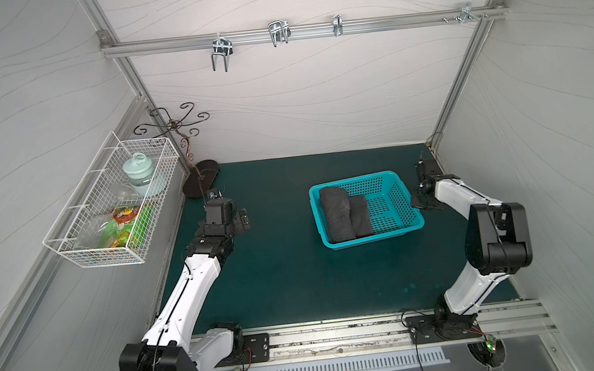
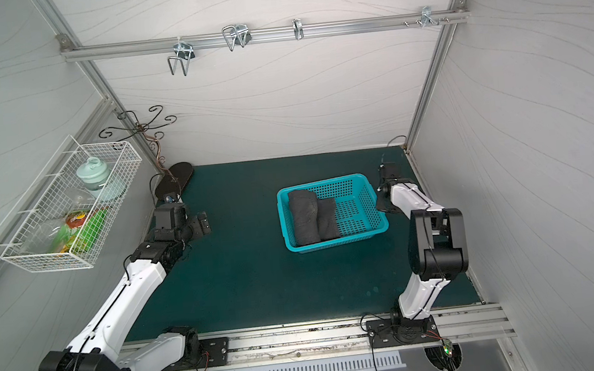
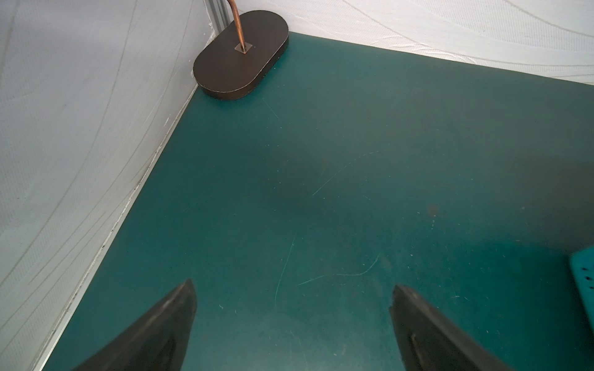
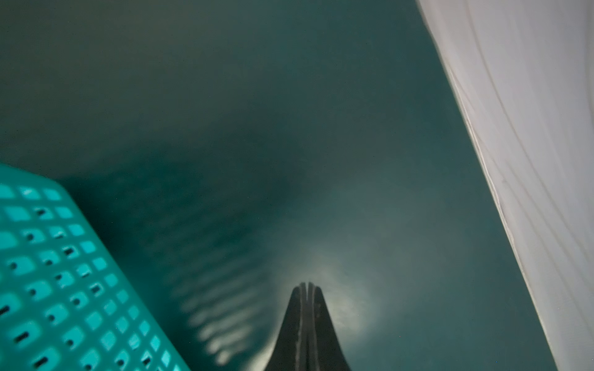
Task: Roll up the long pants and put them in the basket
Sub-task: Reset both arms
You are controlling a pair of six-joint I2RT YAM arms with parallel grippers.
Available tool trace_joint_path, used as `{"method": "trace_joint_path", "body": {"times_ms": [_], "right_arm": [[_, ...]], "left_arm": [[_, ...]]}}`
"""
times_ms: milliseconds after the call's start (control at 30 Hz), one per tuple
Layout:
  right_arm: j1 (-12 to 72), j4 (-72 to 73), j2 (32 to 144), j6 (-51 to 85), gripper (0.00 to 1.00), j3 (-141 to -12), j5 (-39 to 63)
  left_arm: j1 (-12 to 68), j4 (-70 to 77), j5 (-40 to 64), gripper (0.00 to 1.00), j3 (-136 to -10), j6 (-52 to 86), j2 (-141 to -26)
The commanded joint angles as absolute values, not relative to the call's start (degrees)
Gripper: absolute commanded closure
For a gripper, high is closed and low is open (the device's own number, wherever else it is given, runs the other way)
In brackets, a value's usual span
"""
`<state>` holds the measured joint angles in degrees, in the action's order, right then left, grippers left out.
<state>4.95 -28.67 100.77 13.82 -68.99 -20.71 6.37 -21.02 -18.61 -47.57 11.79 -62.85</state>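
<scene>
Both our grippers hold nothing: right gripper (image 4: 308, 284) pressed closed beside one basket (image 1: 354, 178) with pants (image 1: 335, 216) in two rolls, left gripper (image 3: 293, 284) spread wide near one stand (image 3: 225, 69).

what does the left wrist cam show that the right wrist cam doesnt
Only the left wrist view: the dark brown oval stand base with its copper stem, and the left gripper, open. Only the right wrist view: the right gripper, shut on nothing. Both: the dark green table mat, the white textured wall, and the teal perforated plastic basket, only a corner of it in the left wrist view.
</scene>
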Motion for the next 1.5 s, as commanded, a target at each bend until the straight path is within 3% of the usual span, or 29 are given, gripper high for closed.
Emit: {"method": "trace_joint_path", "body": {"times_ms": [0, 133, 167, 200, 233, 267, 400, 567, 700, 900, 1000, 1133, 1200, 1233, 1300, 1400, 1467], "right_arm": [[13.17, -29.11, 107.86, 11.04, 1.00, -70.28, -21.06], [14.20, -25.38, 106.94, 9.73, 1.00, -71.65, -18.77], [14.10, -24.74, 106.28, 9.78, 0.87, -71.54, -18.44], [14.01, -24.77, 105.71, 9.55, 0.58, -71.53, -18.46], [14.04, -24.91, 105.18, 9.30, 0.16, -71.47, -18.81], [14.04, -24.87, 104.12, 8.83, 0.01, -71.01, -19.72], [13.26, -15.34, 94.04, 6.30, 0.01, -60.75, -19.99], [6.18, 7.22, 81.75, 9.52, 0.01, -41.87, -7.12], [0.30, 12.31, 83.14, 8.53, 0.01, -38.57, 0.84], [0.08, 30.81, 88.16, 3.39, 0.01, -33.08, 6.27], [4.45, 31.58, 89.40, -0.96, 0.01, -32.91, 1.98], [3.86, 50.34, 91.49, -1.34, 0.01, -24.37, 5.55], [5.19, 44.46, 89.36, -3.20, 0.01, -25.16, 4.25], [5.61, 49.43, 90.89, -3.02, 0.01, -24.11, 3.17], [5.54, 45.27, 89.67, -2.99, 0.01, -25.08, 2.85], [5.54, 47.72, 90.20, -2.94, 0.01, -24.41, 2.61], [5.54, 49.21, 89.76, -2.36, 0.01, -23.23, 1.05]], "left_arm": [[6.03, -17.15, -20.66, 0.01, -46.42, 12.21, -63.14], [5.71, -13.76, -21.70, 0.01, -43.75, 12.82, -64.05], [5.71, -13.17, -22.03, 0.01, -43.51, 13.05, -64.56], [5.63, -12.56, -22.39, 0.01, -43.27, 13.01, -65.21], [5.63, -11.95, -22.96, 0.01, -43.16, 12.93, -65.90], [5.62, -11.23, -23.74, 0.01, -43.07, 12.83, -66.51], [5.54, -6.00, -25.13, 0.01, -41.50, 10.60, -69.31], [5.02, 5.38, -21.54, 0.01, -36.37, 6.68, -73.03], [3.51, 12.13, -20.74, 0.01, -33.17, 8.39, -75.15], [-0.72, 19.17, -15.64, 0.01, -31.73, 9.95, -81.16], [-1.29, 21.90, -15.01, 0.02, -33.35, 8.19, -83.74], [-2.54, 29.66, -10.18, 0.03, -34.03, 5.49, -87.96], [-2.81, 29.17, -6.64, 0.06, -34.69, 4.28, -89.03], [-2.81, 30.65, -5.52, 0.05, -33.38, 3.85, -88.43], [-2.90, 35.88, -3.66, 0.02, -29.86, 3.31, -87.45], [-2.57, 55.47, -0.06, 0.01, -21.85, 0.87, -90.26], [-1.73, 50.48, -0.75, 0.01, -21.79, 0.46, -87.71]]}}
